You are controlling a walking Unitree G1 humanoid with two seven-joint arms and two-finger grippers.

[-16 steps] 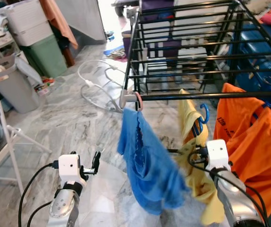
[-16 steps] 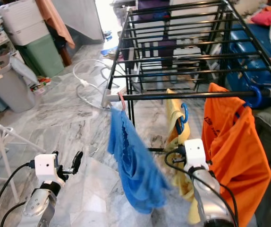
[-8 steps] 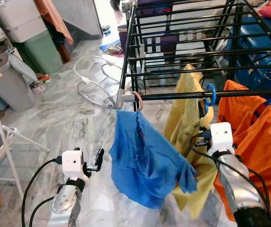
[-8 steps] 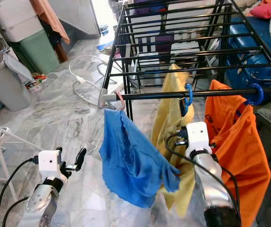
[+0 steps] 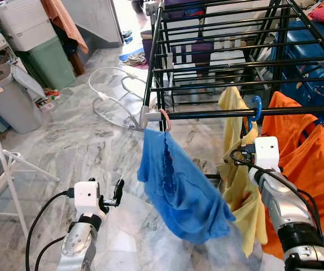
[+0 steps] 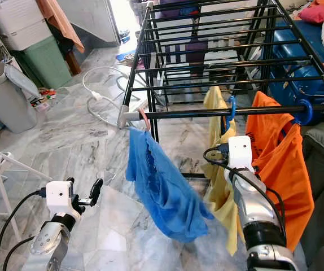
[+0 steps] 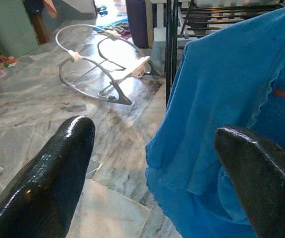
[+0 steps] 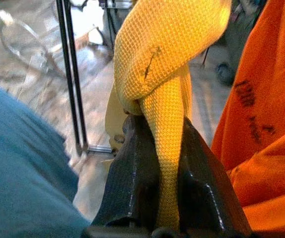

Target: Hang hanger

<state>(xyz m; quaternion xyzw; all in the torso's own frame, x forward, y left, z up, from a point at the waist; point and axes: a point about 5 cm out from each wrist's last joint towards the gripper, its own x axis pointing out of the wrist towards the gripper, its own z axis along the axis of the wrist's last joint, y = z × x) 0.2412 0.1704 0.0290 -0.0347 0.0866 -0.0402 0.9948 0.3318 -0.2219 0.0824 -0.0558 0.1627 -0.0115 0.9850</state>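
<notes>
Drying rack with three hung garments; right gripper clamped on the yellow one.

The black drying rack (image 5: 218, 62) stands on the marble floor (image 5: 77, 141), well beyond the left fingers. Its front rail (image 5: 235, 113) carries an orange shirt (image 5: 309, 169), a blue shirt (image 5: 179, 186) on a pink hanger hook (image 5: 165, 118), and a yellow garment (image 5: 238, 186) on a blue hanger hook (image 5: 256, 107). The right gripper (image 8: 157, 163) sits just below that rail, fingers closed tight on a fold of the yellow garment, orange shirt beside them. The left gripper (image 7: 152, 163) is low, fingers spread wide and holding nothing, blue shirt ahead.
</notes>
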